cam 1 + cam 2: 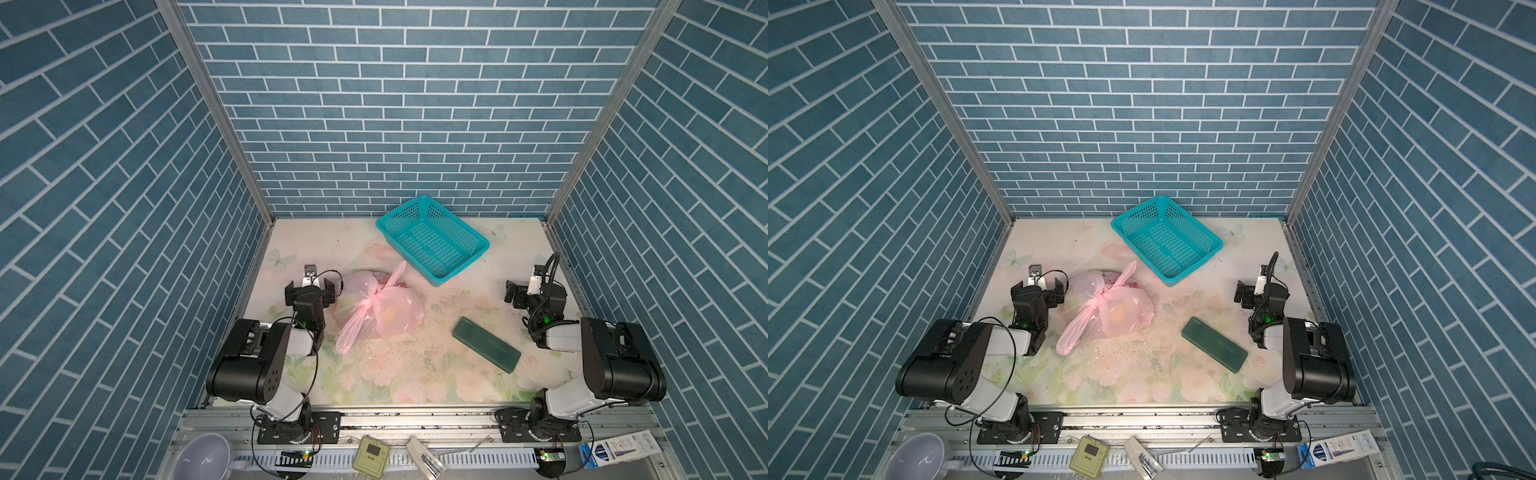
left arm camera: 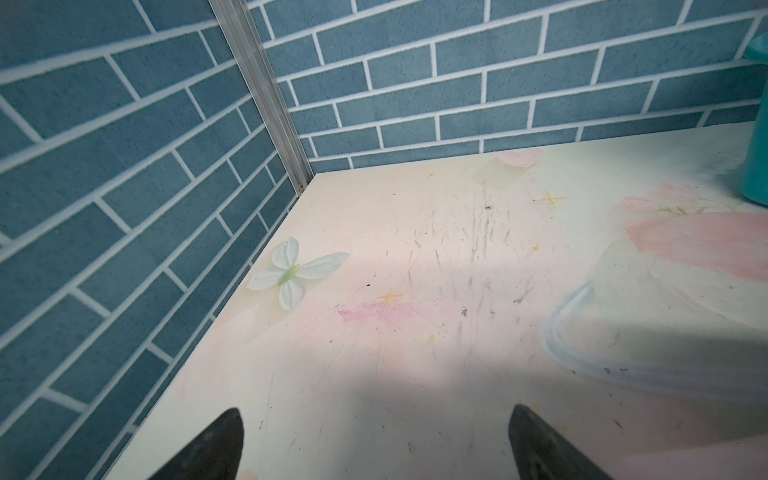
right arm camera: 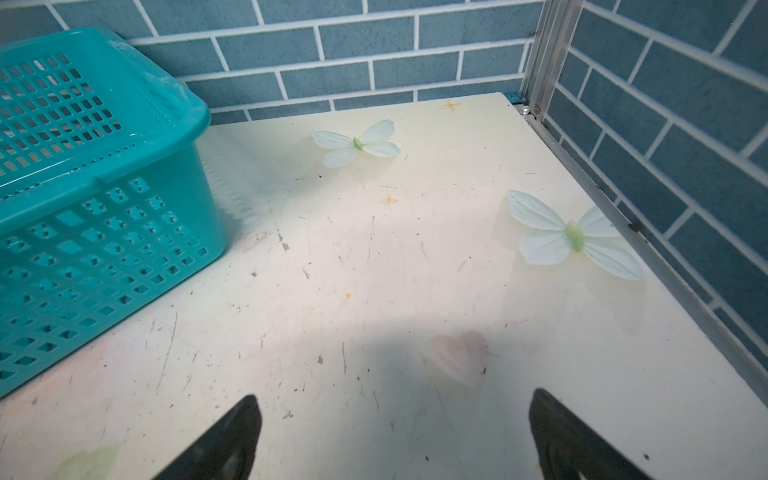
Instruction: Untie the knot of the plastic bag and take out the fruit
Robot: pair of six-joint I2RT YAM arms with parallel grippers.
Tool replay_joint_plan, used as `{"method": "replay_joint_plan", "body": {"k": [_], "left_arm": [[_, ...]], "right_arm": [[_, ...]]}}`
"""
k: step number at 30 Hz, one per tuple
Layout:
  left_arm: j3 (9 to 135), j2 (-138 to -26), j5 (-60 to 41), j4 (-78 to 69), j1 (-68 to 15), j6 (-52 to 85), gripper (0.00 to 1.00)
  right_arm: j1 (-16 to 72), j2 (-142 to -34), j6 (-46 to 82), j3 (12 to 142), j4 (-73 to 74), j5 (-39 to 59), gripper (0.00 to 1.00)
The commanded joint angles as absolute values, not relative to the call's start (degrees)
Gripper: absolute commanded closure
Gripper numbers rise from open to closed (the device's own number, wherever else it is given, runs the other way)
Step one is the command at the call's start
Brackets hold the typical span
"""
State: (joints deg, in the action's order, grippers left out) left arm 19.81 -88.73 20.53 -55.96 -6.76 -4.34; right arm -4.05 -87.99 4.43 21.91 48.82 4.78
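Presently left gripper (image 1: 310, 286) and right gripper (image 1: 514, 294) hover, jaws spread.

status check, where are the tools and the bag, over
Left tool open, empty, beside the plastic bag. Right tool open, empty, well off to the right. Knot tied, fruit inside. Basket and green block clear of the knot.

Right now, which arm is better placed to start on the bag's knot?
The left, probably. The left gripper, open, sits right beside the bag, close to the knot. The right gripper, also open, sits far across the table, beyond the block.
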Motion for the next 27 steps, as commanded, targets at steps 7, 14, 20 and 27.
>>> {"method": "replay_joint_plan", "body": {"k": [7,14,20,27], "left_arm": [[19.8,-88.3,20.7,-55.7,-6.5,-4.1,0.0],[22.3,-75.0,18.7,-40.1,-6.6,-4.7,0.0],[28.4,-63.4,14.2,-19.0,-6.7,-1.7,0.0],[36.5,-60.9,6.5,-4.4,-6.7,6.5,0.0]], "right_arm": [[-3.9,-88.2,2.1,22.5,49.5,5.4,0.01],[-1.4,-76.3,2.3,28.7,27.4,2.6,0.01],[6.2,-70.8,4.9,42.1,3.0,2.2,0.01],[19.3,-82.3,4.3,63.0,-12.8,8.5,0.02]]}}
